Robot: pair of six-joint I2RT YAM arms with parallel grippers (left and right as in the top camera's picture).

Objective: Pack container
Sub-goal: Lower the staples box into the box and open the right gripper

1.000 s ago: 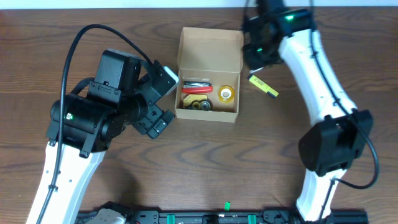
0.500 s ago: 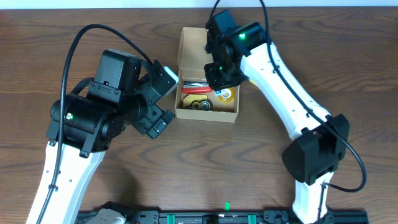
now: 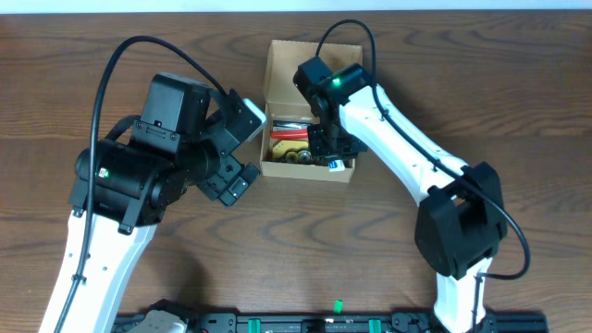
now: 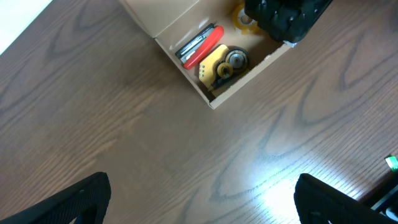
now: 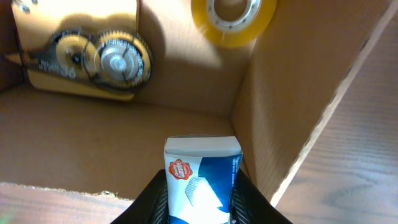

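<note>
The tan cardboard box with hinged flap (image 3: 291,74) is set open on the brown wooden table (image 3: 518,83). A small blue-and-white carton (image 5: 202,168), its red logo unreadable, is gripped above the box's front edge by the right gripper (image 5: 200,199). The left gripper (image 4: 202,205) is spread wide.

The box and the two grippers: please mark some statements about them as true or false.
1. The box has its lid open. True.
2. The right gripper is empty. False: it is shut on a small blue and white pack.
3. A yellow tape roll lies in the box. True.
4. The left gripper grips the red tool. False: it is open and holds nothing.
5. The red tool lies on the table. False: it lies in the box.
</note>
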